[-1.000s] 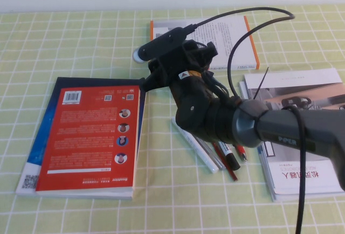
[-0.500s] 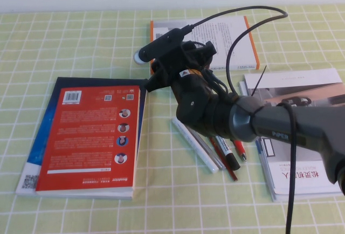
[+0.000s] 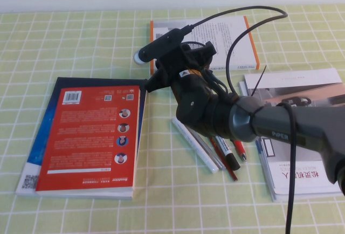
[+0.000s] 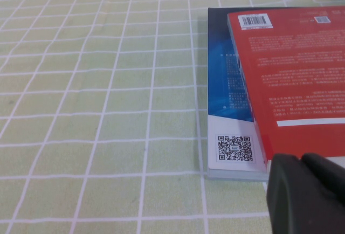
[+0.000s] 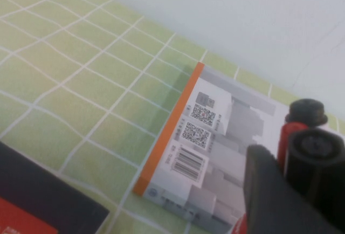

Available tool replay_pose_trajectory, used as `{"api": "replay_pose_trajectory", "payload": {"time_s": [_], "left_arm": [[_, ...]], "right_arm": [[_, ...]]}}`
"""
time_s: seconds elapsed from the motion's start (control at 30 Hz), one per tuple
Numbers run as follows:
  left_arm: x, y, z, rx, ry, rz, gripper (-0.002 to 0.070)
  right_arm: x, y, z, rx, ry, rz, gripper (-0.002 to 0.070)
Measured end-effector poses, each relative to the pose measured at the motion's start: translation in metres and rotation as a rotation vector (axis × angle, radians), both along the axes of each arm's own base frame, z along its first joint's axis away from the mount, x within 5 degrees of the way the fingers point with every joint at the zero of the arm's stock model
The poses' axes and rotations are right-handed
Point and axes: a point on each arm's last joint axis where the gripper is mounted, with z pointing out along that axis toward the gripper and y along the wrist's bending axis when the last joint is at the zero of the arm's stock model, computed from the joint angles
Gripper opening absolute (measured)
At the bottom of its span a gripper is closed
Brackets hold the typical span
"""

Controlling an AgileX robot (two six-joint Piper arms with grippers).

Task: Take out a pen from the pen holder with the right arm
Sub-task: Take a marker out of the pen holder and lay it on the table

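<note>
Shows right arm (image 3: 280, 129) stretched low from the tabletop's right edge toward its far edge, wrist dipped, right gripper (image 3: 152, 81) by an orange-edged book (image 3: 226, 40). Finds a red-bodied pen (image 5: 306, 116) beside that gripper, upright, black cap topmost. Cannot tell either grip; puts left gripper (image 4: 307, 196) by the red book's (image 4: 291, 72) corner toward the near edge.

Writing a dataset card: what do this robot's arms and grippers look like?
The right arm is dark grey and tubular, with white PIPER lettering and a black cable looping over it. The right gripper, mid-table, is black; the left gripper, by the red book's corner, is black too.
</note>
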Motion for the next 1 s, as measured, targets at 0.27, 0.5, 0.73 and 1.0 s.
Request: {"api": "replay_pose_trajectory", "payload": {"time_s": [0.27, 0.5, 0.73, 1.0], "left_arm": [[0.0, 0.0, 0.0, 0.0, 0.0, 0.0, -0.0005], [0.0, 0.0, 0.0, 0.0, 0.0, 0.0, -0.0005], [0.0, 0.0, 0.0, 0.0, 0.0, 0.0, -0.0005], [0.0, 0.0, 0.0, 0.0, 0.0, 0.0, -0.0005]], "right_arm": [[0.0, 0.0, 0.0, -0.003, -0.005, -0.005, 0.0098], [0.0, 0.0, 0.0, -0.007, -0.007, -0.004, 0.0098], [0.0, 0.0, 0.0, -0.015, -0.009, -0.003, 0.0098], [-0.003, -0.003, 0.02, 0.019, -0.015, -0.001, 0.0097]]}}
